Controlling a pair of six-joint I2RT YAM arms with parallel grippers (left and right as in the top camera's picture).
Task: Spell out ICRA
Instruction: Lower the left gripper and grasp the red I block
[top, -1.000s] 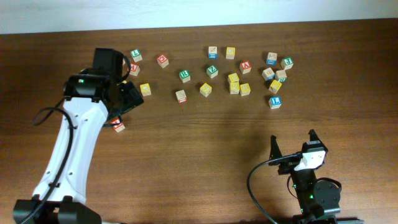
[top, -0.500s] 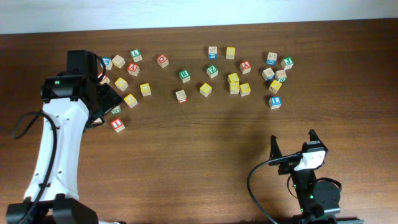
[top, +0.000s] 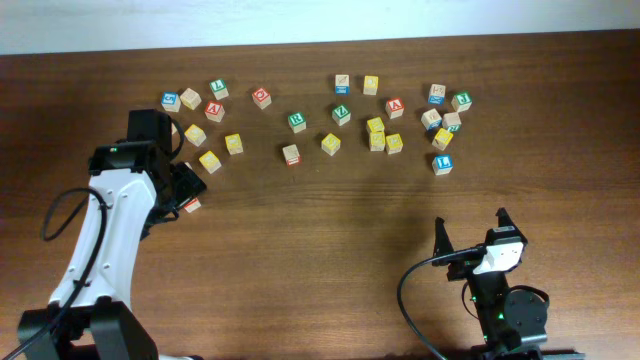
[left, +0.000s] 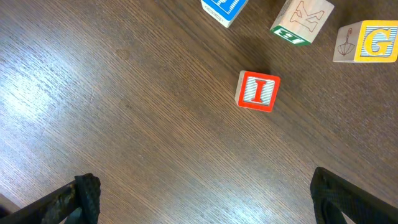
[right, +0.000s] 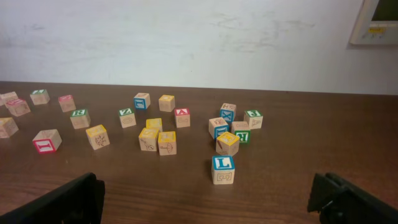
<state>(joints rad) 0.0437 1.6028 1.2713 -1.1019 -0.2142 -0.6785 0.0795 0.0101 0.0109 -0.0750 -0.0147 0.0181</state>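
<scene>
Several wooden letter blocks lie scattered across the far half of the brown table (top: 320, 260). A red "I" block (top: 190, 204) sits alone at the left, and it also shows in the left wrist view (left: 257, 91). My left gripper (top: 186, 186) hovers just beside and above it. Its jaws (left: 205, 205) are open and empty, with the "I" block ahead of them and apart from both fingers. My right gripper (top: 470, 238) rests at the near right, open and empty (right: 211, 199). A blue "L" block (right: 223, 169) stands in front of it.
A blue block (left: 224, 7), a green-edged block (left: 301, 22) and a yellow "G" block (left: 370, 42) lie beyond the "I". A left cluster (top: 195, 105), a middle group (top: 375, 132) and a right cluster (top: 445, 115) line the far side.
My left arm swung left off the left cluster, then came back down and right to hover by the red "I" block. The right arm has not moved.
</scene>
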